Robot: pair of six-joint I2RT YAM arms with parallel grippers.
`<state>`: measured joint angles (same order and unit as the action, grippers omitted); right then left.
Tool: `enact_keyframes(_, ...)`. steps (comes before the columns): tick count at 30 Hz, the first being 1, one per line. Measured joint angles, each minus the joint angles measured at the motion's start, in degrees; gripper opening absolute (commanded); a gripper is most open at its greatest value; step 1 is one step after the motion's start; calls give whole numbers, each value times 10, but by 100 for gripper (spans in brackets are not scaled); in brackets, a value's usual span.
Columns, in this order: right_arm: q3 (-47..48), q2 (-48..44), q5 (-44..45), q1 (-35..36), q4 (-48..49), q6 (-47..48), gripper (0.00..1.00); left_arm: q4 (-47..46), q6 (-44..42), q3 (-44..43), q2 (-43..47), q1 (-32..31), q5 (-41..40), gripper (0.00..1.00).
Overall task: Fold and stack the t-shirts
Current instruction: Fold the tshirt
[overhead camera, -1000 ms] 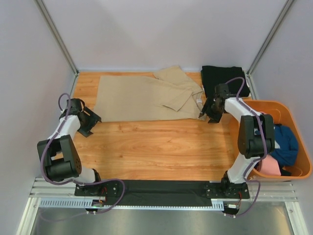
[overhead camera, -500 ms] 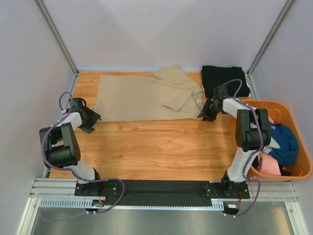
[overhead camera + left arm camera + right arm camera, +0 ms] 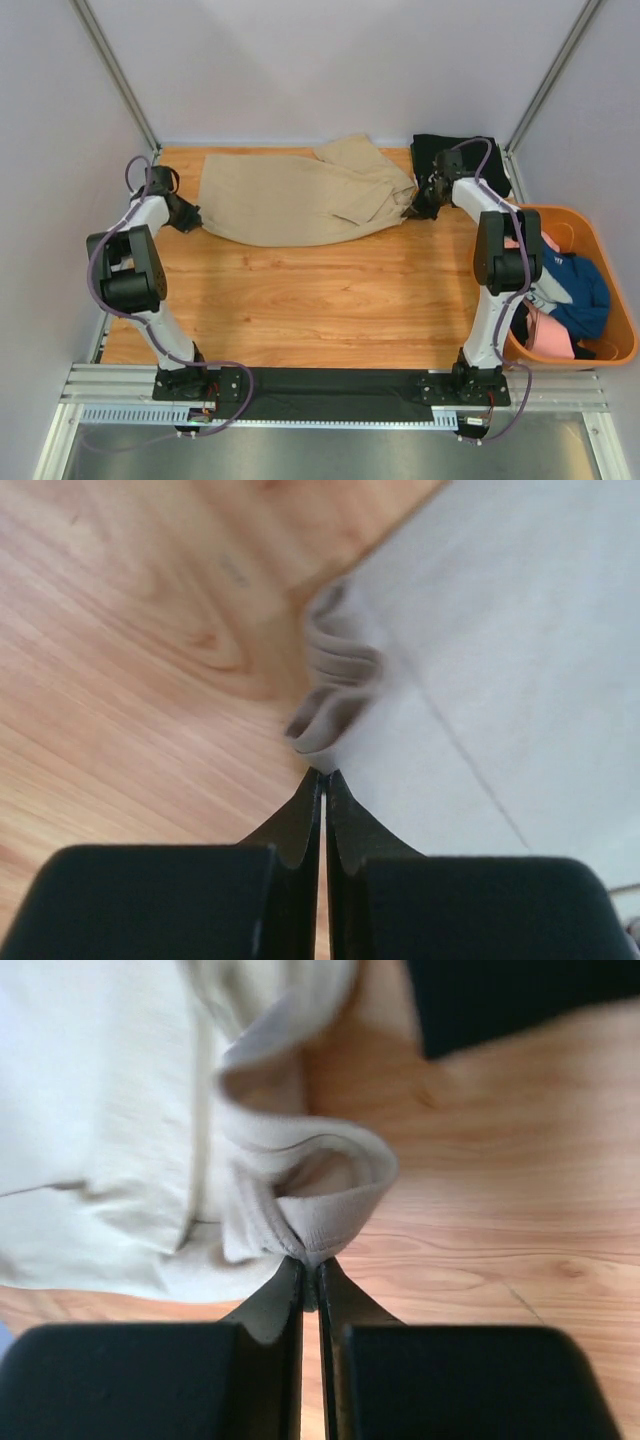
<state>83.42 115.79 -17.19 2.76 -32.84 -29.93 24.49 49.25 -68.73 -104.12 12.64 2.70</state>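
Where left hand (image 3: 322,773) and right hand (image 3: 310,1260) pinch, the tan t-shirt (image 3: 290,195) bunches.

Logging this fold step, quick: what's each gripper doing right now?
Left gripper: closed on the tan shirt, pinching its bunched edge.
Right gripper: closed on the tan shirt, pinching a fold.

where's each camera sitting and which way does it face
Top external: above and behind the bases, looking down on left arm, right arm and the tan t-shirt.
Left wrist: on the left arm, looking past the left claw, shut on the shirt.
Right wrist: on the right arm, looking past the right claw, shut on the shirt.
All three share the tan t-shirt and wooden table.
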Motion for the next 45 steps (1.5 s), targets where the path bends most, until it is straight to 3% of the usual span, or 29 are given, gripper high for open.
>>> enact_keyframes(3,45,-25,-2,0,-12,6,0,38,-12,-45,36,-6,-3,0)
enact_keyframes(6,37,-108,3,-1,-19,9,0,68,-23,-51,123,3,-6,0)
enact_keyframes(12,-154,-299,11,-10,23,-6,0,72,-33,71,295,49,-9,0)
enact_keyframes(18,-350,-267,26,-14,18,-27,0,115,-31,243,312,87,12,0)
enact_keyframes(24,-420,-334,30,-16,7,-49,0,160,-27,280,367,116,19,4)
enact_keyframes(25,-429,-355,30,-15,8,-52,7,164,-26,280,384,118,21,7)
enact_keyframes(26,-438,-374,30,-14,10,-56,17,167,-25,282,403,120,24,25)
enact_keyframes(27,-449,-394,28,-14,9,-62,37,170,-26,284,417,121,26,43)
enact_keyframes(28,-456,-407,27,-14,9,-65,67,174,-26,287,433,123,29,61)
enact_keyframes(29,-465,-424,23,-14,9,-72,74,181,-26,288,446,127,33,85)
enact_keyframes(31,-482,-456,16,-14,6,-74,80,198,-22,289,469,131,35,99)
enact_keyframes(39,-449,-561,16,-3,-56,-64,84,260,-63,207,510,134,48,96)
enact_keyframes(42,-368,-547,36,5,-68,-48,84,259,-120,150,493,134,79,93)
enact_keyframes(45,-225,-468,52,32,-65,-19,84,259,-169,108,456,126,87,93)
